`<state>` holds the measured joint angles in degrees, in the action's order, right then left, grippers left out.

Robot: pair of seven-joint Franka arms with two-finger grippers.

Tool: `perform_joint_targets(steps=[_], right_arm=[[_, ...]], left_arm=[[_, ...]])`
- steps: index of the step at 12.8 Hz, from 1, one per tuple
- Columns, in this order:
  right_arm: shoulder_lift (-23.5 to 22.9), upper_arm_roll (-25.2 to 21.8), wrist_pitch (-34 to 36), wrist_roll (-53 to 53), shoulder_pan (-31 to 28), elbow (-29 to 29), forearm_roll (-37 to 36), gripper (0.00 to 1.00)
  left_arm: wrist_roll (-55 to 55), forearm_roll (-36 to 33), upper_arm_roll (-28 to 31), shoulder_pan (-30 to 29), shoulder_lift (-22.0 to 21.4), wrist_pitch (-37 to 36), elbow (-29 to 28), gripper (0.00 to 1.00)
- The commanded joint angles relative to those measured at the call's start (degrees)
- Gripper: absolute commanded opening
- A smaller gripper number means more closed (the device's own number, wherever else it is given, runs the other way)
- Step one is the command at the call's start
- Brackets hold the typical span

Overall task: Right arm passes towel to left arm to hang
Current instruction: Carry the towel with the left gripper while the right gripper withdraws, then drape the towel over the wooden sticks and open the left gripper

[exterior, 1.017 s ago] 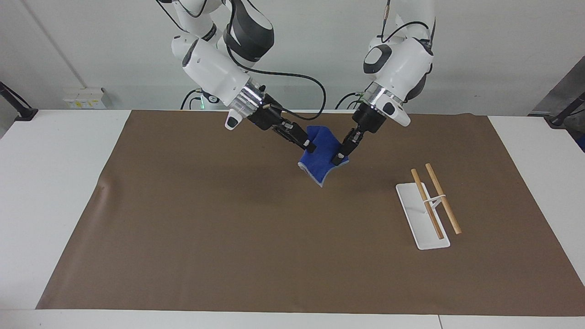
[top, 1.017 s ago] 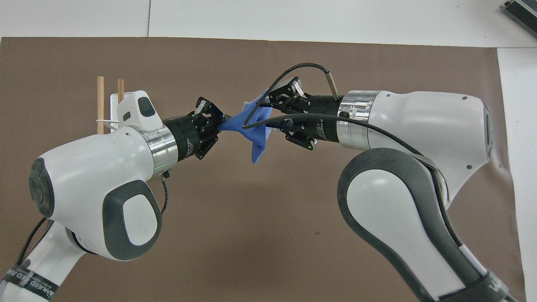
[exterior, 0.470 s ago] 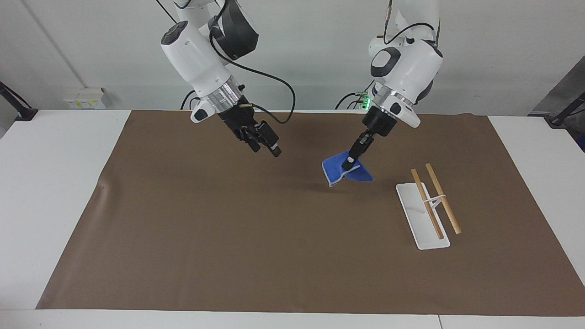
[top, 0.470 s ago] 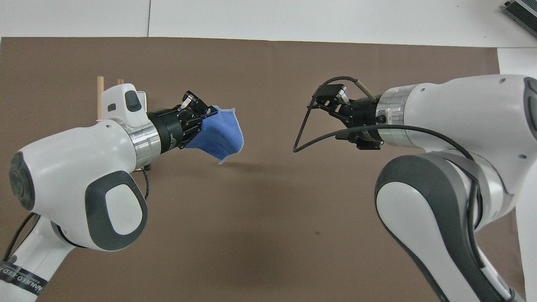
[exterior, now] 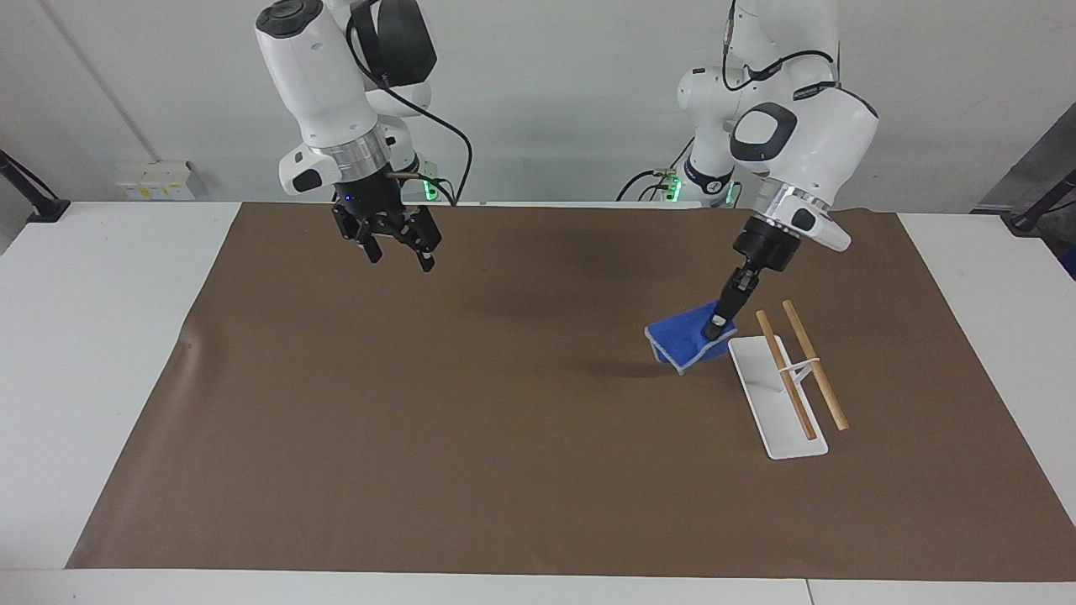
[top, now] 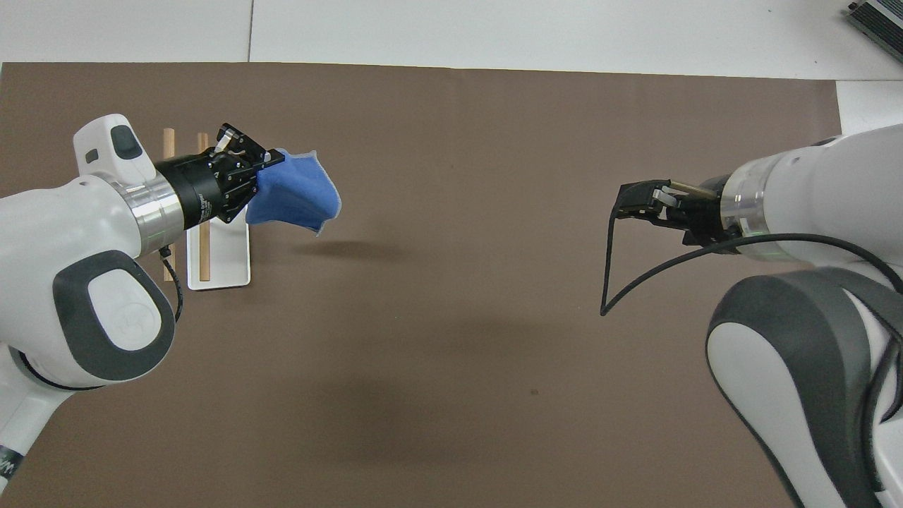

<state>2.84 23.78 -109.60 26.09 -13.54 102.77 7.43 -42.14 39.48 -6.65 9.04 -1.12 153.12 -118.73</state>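
Note:
The blue towel hangs bunched from my left gripper, which is shut on its upper corner. It is up in the air over the mat, right beside the rack on the side toward the right arm's end. In the overhead view the towel fans out from the left gripper. The rack has a white base and two wooden rods side by side; in the overhead view the rods are partly hidden under the left wrist. My right gripper is open and empty, raised over the mat at its own end.
A brown mat covers most of the white table. A black cable loops down from the right wrist. The rack stands toward the left arm's end of the mat.
The right gripper let go of the towel and drew back toward its own end. The left gripper carried the towel from the mat's middle to beside the rack.

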Motion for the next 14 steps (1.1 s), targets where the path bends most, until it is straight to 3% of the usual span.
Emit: perform_joint_targets(steps=[1, 4, 7, 9, 11, 14], right_arm=[[1.55, -1.01, 3.85, -4.72, -0.69, -1.16, -1.28, 1.00], [1.29, -1.02, 8.68, -5.78, -0.78, -4.23, -6.54, 1.00], [1.12, -2.15, 9.93, -8.85, -0.96, -4.77, -7.08, 1.00], [1.47, -7.05, 11.59, -11.23, 2.27, -5.64, -6.91, 1.00], [1.38, -14.95, 11.95, -11.76, 7.98, -5.92, -6.73, 1.00], [1.12, -16.40, 14.23, -12.89, 8.54, -6.70, -7.26, 1.00]], left_arm=[[1.79, 0.25, -0.55, -4.63, 0.50, -0.28, -0.53, 0.00], [3.55, 0.25, -0.55, -7.36, 1.47, -0.11, -0.97, 0.00], [3.73, 0.25, -0.47, -9.47, 1.56, 0.24, -1.76, 0.00], [4.17, 0.25, -0.47, -11.31, 1.82, 0.33, -1.77, 0.00], [6.88, 0.25, -0.47, -13.68, 1.91, 0.42, -1.77, 0.00], [7.42, 0.25, -0.47, -17.29, 2.00, 0.68, -1.68, 0.00]])
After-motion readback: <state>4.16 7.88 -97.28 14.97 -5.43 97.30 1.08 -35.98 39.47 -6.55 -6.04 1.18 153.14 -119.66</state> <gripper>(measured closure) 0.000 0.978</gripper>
